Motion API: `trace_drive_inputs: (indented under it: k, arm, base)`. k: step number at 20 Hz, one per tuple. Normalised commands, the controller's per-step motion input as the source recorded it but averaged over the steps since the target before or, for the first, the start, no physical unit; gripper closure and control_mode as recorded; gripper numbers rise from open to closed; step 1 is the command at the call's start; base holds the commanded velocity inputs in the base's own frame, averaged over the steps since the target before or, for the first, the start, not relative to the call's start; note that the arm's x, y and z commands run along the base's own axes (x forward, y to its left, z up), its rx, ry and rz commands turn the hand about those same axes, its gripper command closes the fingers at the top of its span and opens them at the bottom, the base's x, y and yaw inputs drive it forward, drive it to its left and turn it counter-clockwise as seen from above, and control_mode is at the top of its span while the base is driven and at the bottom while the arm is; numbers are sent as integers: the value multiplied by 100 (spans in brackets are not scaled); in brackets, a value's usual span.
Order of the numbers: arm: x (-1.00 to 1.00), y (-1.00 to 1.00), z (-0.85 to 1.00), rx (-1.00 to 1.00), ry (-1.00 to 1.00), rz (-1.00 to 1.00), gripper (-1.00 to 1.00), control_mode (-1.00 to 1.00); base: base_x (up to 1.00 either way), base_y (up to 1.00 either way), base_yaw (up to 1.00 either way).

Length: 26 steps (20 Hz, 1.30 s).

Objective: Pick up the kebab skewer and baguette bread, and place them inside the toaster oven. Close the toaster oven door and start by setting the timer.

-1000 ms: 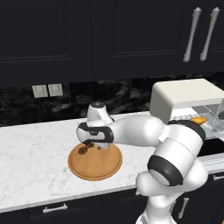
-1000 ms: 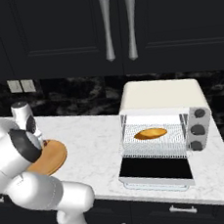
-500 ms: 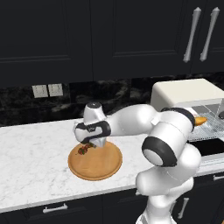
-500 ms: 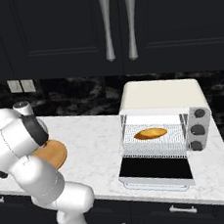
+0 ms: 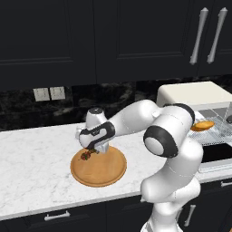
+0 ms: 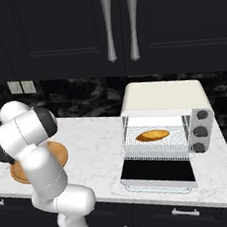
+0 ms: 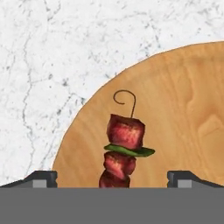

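The kebab skewer [image 7: 124, 144], red-brown chunks with a green slice and a hooked wire end, lies on the round wooden board [image 7: 183, 109]. It sits between my gripper's [image 7: 113, 179] two fingertips [image 7: 41, 177], which stand wide apart, so the gripper is open. From the left base camera, the gripper [image 5: 91, 152] hangs low over the board's [image 5: 102, 170] left part, right at the skewer [image 5: 85, 156]. The baguette bread [image 6: 152, 135] rests on the wire rack inside the cream toaster oven [image 6: 163, 97]. Its dark glass door [image 6: 158, 171] lies folded down, open.
Three round knobs [image 6: 200, 131] run down the oven's right side. White marble counter [image 5: 31, 158] spreads around the board. Wall outlets [image 5: 48, 94] sit on the dark backsplash, with dark cabinets above. My own arm [image 6: 31, 140] hides much of the board in the right base view.
The arm's elbow and upper links have swung round and risen, while the gripper stayed low over the board's left part near the skewer. The oven and the bread have not moved.
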Motion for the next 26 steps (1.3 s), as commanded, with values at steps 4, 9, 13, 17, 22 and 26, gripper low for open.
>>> trace_drive_inputs:
  k: [4, 9, 13, 17, 22, 26]
  arm:
    - [0, 0, -24, 0, 0, 0, -100, -100]
    - [0, 0, -24, 0, 0, 0, -100, -100]
    - [0, 0, -26, 0, 0, 0, -100, -100]
    - [0, 0, -27, 0, 0, 0, 100, -100]
    - [0, 0, 0, 0, 0, 0, 100, -100]
    - [0, 0, -15, 0, 0, 0, 100, -100]
  base:
    - [0, 0, 0]
    - [0, 0, 0]
    - [0, 0, 0]
    - [0, 0, 0]
    - [0, 0, 0]
    - [0, 0, 0]
